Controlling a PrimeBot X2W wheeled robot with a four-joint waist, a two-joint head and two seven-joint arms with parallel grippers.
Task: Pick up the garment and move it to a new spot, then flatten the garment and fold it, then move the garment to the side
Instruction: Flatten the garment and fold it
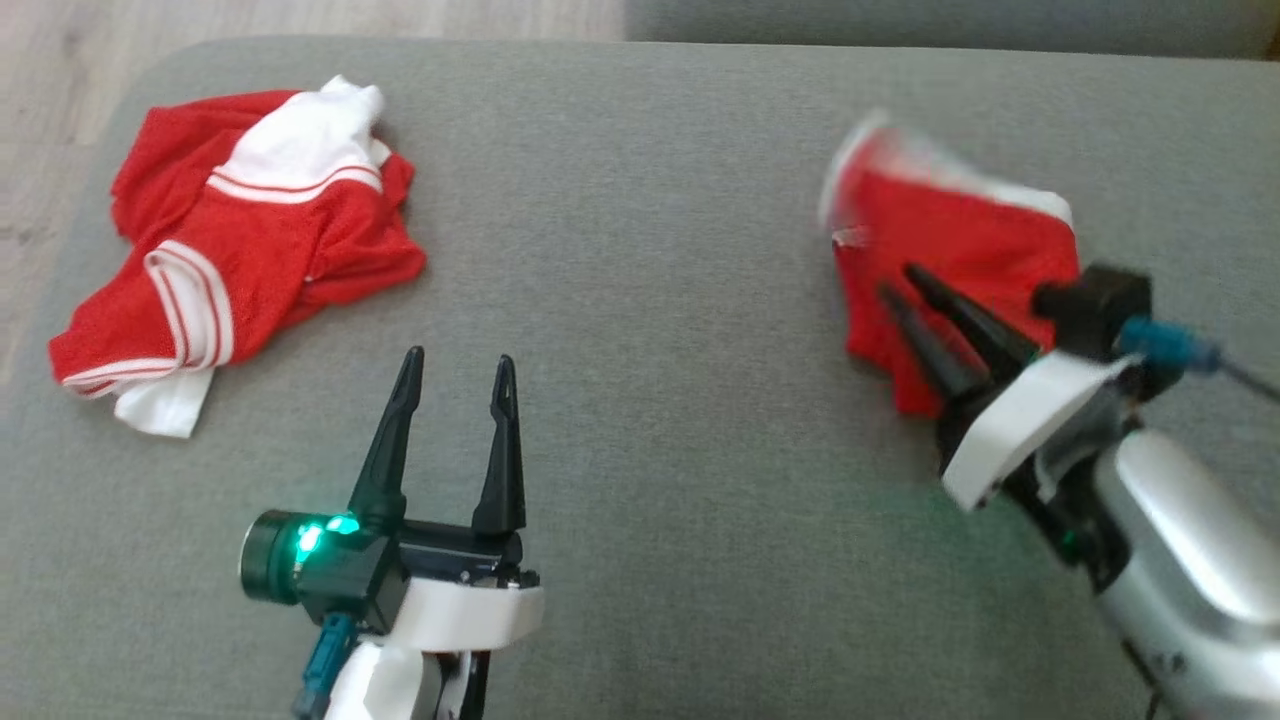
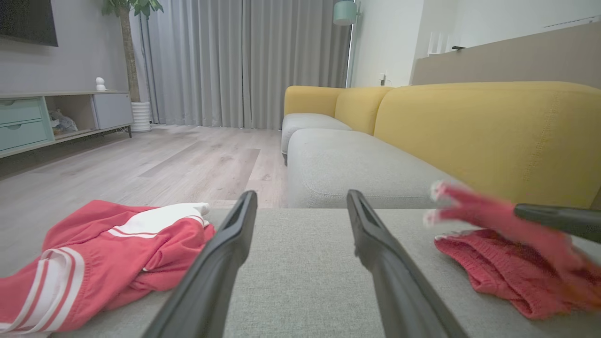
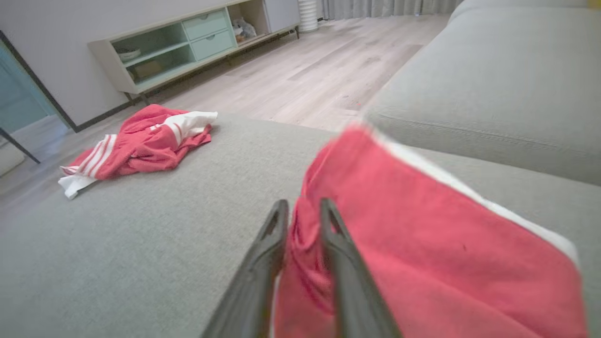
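The red garment with the white edge (image 1: 970,250) lies on the right side of the grey cushion (image 1: 650,250), partly bunched on the fabric and partly lifted off it. It is blurred in all three views. My right arm (image 1: 1180,540) reaches in from the near right, its silver forearm angled up and to the left, so the two dark fingers (image 1: 925,345) point to the far left across the near edge of the cloth. In the right wrist view the right jaws stand only a narrow gap apart, and red cloth (image 3: 422,234) shows in that gap and to the right of it. I cannot tell whether they pinch the cloth or merely straddle it.

My left jaws are wide open, holding nothing. Their fingers (image 1: 390,430) point to the far side over bare cushion at the near left, well apart from both garments.

A second garment (image 1: 250,230), red with white stripes and a white panel, lies crumpled at the far left corner of the cushion, well apart from the first. Nothing lies on the grey stretch between them.

Beyond the cushion, the left wrist view shows a wood floor (image 2: 141,159), a sofa with yellow backs (image 2: 493,131) and grey seats, grey curtains (image 2: 235,61), and a low cabinet (image 2: 28,122) at the left wall.
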